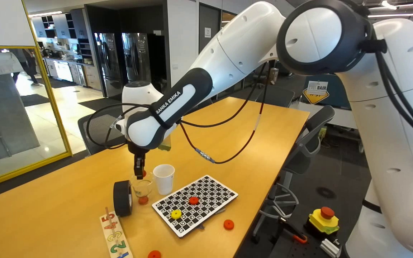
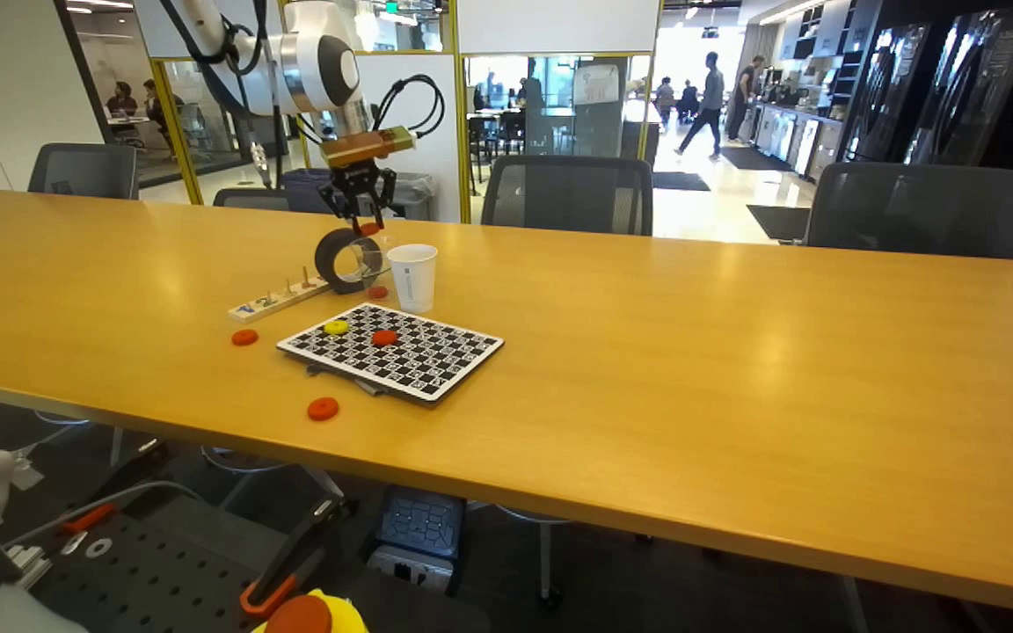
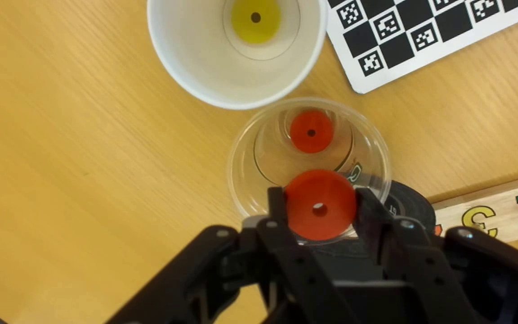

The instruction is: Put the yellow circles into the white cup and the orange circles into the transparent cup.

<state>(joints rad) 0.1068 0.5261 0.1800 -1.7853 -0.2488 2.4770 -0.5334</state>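
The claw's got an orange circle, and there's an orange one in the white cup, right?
Not quite: the wrist view shows a yellow circle in the white cup, not an orange one. The claw does hold an orange circle.

In an exterior view, the white, black-banded Franka arm (image 1: 256, 32) bends at its high, round elbow (image 1: 314, 43) and slopes down to a white-and-black wrist (image 1: 143, 132). Below it the black two-fingered tool (image 3: 321, 204) points downward, its slim, parallel fingers (image 3: 279, 208) clasped in a grip.

Orange circle (image 3: 320, 191) above transparent cup (image 3: 244, 166)
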